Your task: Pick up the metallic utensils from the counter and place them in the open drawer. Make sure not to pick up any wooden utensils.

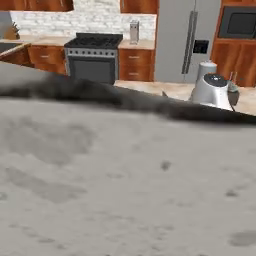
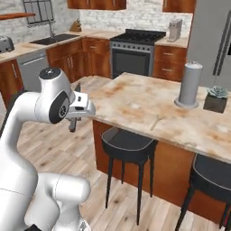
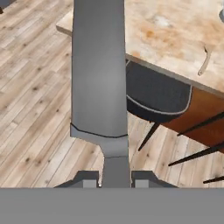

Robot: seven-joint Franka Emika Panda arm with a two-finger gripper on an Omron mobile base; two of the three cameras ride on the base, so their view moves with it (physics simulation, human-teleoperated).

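- Hand view: the gripper (image 3: 115,179) is closed narrowly on the knife (image 3: 99,70), whose wide dark grey blade runs straight up the picture from between the two finger tips.
- The knife hangs in the air over the wooden plank floor (image 3: 30,96), off the edge of the counter (image 3: 175,39) and beside a black stool (image 3: 157,96).
- A pale tan wooden utensil (image 3: 204,61) lies on the counter near its front edge, above the stool.
- Right base view: the gripper (image 2: 73,122) points down from the white arm (image 2: 27,135), just off the counter's left end.
- On the counter (image 2: 135,103), the wooden utensil (image 2: 156,122) lies near the front edge; a grey cylinder (image 2: 189,85) and a small potted plant (image 2: 215,98) stand farther back.
- Two black stools (image 2: 128,144) stand under the counter's front.
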